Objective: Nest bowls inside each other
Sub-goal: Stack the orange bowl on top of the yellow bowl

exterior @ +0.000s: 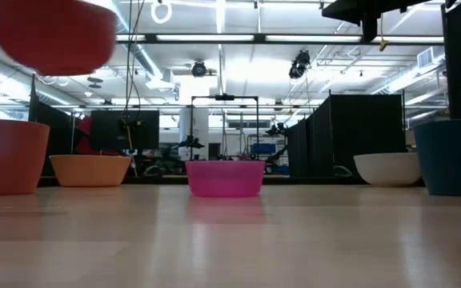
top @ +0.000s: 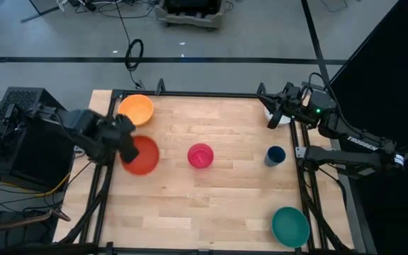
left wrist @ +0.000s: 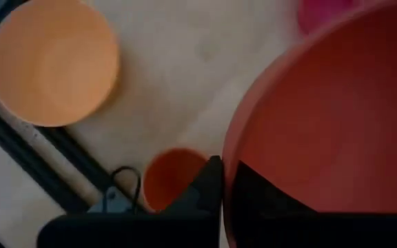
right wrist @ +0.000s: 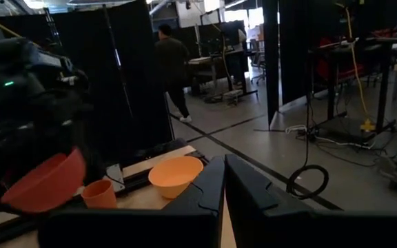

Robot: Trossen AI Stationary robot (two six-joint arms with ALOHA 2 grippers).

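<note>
Left gripper [top: 127, 145] is clamped on the red bowl's [top: 142, 156] rim, raised above the table [top: 218, 198] beside the orange-yellow bowl [top: 136, 109] and small orange cup [left wrist: 167, 178]; right gripper [top: 273, 117] is pressed closed, empty.

— Inspector: What stands on the wooden table [top: 211, 205]?
— Assistant: Near the left gripper's [top: 127, 145] jaws, an orange-yellow bowl [top: 136, 110] and a small orange cup [left wrist: 167, 178]. Farther off, a pink bowl [top: 200, 155]. Just below the right gripper's [top: 273, 117] jaws, a white bowl [exterior: 386, 168]. Near them, a dark blue cup [top: 275, 155]. Well apart, a teal bowl [top: 290, 227].
</note>
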